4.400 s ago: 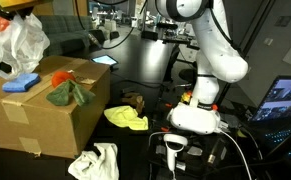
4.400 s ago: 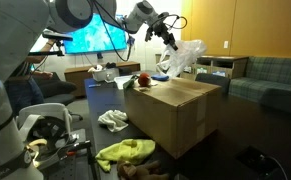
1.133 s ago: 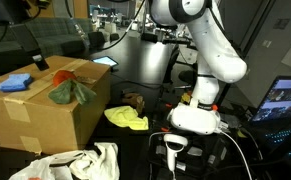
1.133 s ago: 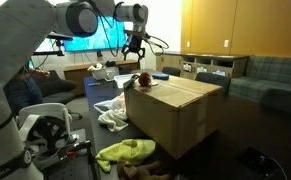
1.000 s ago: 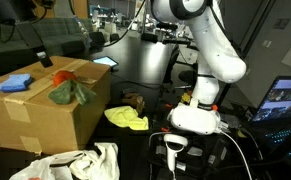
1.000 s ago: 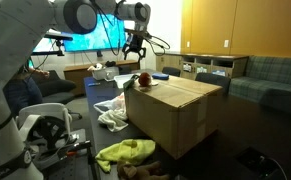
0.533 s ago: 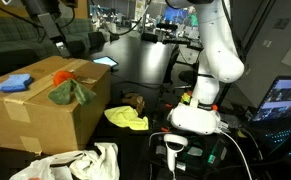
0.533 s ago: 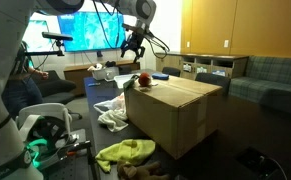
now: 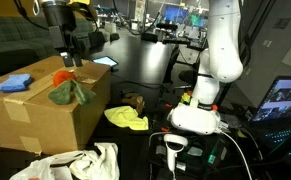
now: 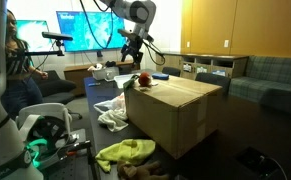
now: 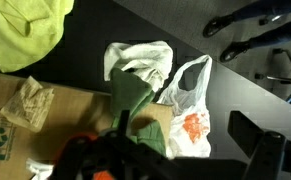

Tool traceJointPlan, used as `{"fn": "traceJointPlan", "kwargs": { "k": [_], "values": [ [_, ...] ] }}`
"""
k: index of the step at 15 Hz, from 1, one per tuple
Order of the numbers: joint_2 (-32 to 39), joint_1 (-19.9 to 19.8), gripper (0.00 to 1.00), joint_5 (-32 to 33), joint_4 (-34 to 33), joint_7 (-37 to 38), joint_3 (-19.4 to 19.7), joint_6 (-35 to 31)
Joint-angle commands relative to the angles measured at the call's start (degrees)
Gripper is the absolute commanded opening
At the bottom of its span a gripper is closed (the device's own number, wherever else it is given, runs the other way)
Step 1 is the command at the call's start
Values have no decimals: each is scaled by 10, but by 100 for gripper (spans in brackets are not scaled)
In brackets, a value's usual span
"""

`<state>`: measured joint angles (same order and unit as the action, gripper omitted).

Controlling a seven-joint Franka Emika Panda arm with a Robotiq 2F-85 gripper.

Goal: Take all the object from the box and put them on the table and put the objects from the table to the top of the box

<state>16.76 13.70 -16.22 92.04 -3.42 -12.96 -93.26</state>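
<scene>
One cardboard box is the largest thing here, and I hang above its top. On the table lie one white plastic bag, at 5 o'clock from the box, and one yellow cloth at 3 o'clock. On the box top I count three things: one green cloth, one blue item at 9 o'clock from it, and one red-orange object at 12 o'clock. My gripper hovers just over that red one. My fingers are wide apart.

Gripper hangs over far corner of cardboard box, just above red-green item on the box top. Fingers wide apart. White bag and yellow cloth lie on counter beside box.
</scene>
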Motion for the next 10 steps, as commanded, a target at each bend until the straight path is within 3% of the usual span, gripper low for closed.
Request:
{"fn": "traceJointPlan", "kwargs": {
  "k": [1, 10],
  "values": [
    [-83, -8, 100, -45, 141, 27, 2, -95],
    [-247, -7, 100, -126, 419, 67, 2, -368]
  ]
}}
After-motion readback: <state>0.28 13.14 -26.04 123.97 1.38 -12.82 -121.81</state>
